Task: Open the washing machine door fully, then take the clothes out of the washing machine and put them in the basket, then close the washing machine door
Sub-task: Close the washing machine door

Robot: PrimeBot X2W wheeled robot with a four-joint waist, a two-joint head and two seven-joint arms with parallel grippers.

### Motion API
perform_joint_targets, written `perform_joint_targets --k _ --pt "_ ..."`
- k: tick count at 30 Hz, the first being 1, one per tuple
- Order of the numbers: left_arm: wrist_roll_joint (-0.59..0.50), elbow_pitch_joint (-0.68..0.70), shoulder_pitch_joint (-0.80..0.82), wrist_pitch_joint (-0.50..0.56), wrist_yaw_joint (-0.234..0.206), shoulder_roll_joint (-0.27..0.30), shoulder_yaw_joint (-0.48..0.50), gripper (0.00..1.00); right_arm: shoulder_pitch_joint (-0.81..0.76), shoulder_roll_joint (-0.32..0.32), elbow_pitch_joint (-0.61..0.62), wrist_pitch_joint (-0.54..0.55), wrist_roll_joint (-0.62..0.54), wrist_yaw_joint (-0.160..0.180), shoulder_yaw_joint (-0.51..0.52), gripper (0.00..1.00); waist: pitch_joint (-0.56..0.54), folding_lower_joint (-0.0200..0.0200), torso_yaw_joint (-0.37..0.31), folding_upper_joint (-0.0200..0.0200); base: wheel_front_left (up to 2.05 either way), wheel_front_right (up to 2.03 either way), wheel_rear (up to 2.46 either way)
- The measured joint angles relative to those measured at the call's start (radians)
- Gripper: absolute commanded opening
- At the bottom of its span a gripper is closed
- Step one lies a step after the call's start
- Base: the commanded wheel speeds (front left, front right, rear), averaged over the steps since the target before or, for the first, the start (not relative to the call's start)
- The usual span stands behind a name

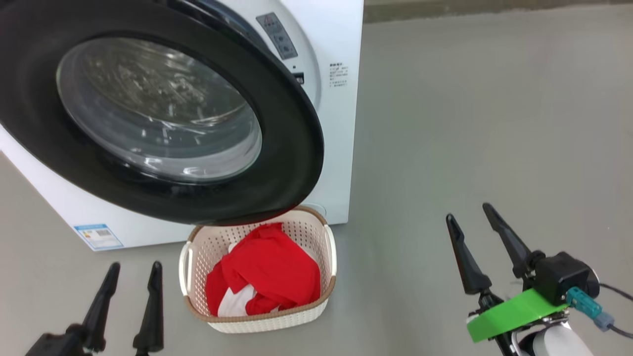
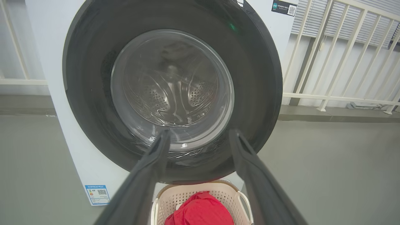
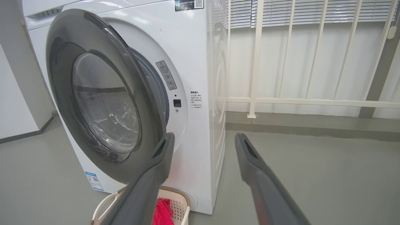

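Note:
The washing machine door [image 1: 277, 148] with its black rim and glass bowl stands ajar, a narrow gap showing at its right side against the white washing machine [image 1: 336, 123]. In the right wrist view the door [image 3: 62, 78] angles away from the machine front [image 3: 193, 125]. Red clothes [image 1: 267, 272] with white parts lie in the cream basket [image 1: 326, 247] on the floor under the door. My left gripper [image 1: 134, 272] is open at the lower left, empty. My right gripper [image 1: 470, 212] is open at the lower right, empty. Through the glass [image 2: 172, 90] the steel drum shows.
Grey floor [image 1: 470, 123] spreads to the right of the machine. A white railing [image 3: 312, 101] and a wall stand behind it. A blue label sticker [image 1: 98, 236] marks the machine's lower front.

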State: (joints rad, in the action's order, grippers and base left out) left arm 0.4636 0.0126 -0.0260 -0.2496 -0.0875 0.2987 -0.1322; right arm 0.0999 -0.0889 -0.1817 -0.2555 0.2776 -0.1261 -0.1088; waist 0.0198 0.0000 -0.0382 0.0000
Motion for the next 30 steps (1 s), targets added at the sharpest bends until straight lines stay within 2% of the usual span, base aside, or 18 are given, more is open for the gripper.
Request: perform_joint_targets --k 8,24,25,26,28,29,30 --pt "-0.032 -0.003 -0.064 0.000 0.001 -0.031 0.042 1.00 -0.021 0.009 0.009 0.000 -0.024 0.000 0.000 1.00 -0.038 0.0000 0.002 0.0000 0.00 0.00 0.00" --pt "-0.114 -0.043 -0.100 0.000 0.047 -0.095 0.085 1.00 -0.077 0.018 0.016 0.000 -0.041 0.000 0.003 1.00 -0.055 0.0000 0.015 0.0000 0.00 0.00 0.00" --pt "-0.120 -0.043 -0.100 0.000 0.055 -0.097 0.089 1.00 -0.077 0.019 0.016 0.000 -0.041 0.000 0.002 0.96 -0.054 0.0000 0.015 0.0000 0.00 0.00 0.00" --pt "-0.124 -0.043 -0.100 0.000 0.058 -0.100 0.092 1.00 -0.077 0.019 0.016 0.000 -0.041 0.000 0.002 0.80 -0.053 0.0000 0.016 0.0000 0.00 0.00 0.00" --pt "-0.130 -0.044 -0.100 0.000 0.063 -0.107 0.097 1.00 -0.077 0.019 0.016 0.000 -0.041 0.000 0.001 0.72 -0.051 0.0000 0.016 0.0000 0.00 0.00 0.00" --pt "-0.130 -0.044 -0.100 0.000 0.066 -0.110 0.099 1.00 -0.077 0.019 0.014 0.000 -0.041 0.000 -0.001 0.47 -0.050 0.0000 0.017 0.0000 0.00 0.00 0.00" --pt "-0.130 -0.044 -0.100 0.000 0.066 -0.110 0.099 1.00 -0.077 0.019 0.014 0.000 -0.041 0.000 -0.001 0.29 -0.050 0.0000 0.017 0.0000 0.00 0.00 0.00"
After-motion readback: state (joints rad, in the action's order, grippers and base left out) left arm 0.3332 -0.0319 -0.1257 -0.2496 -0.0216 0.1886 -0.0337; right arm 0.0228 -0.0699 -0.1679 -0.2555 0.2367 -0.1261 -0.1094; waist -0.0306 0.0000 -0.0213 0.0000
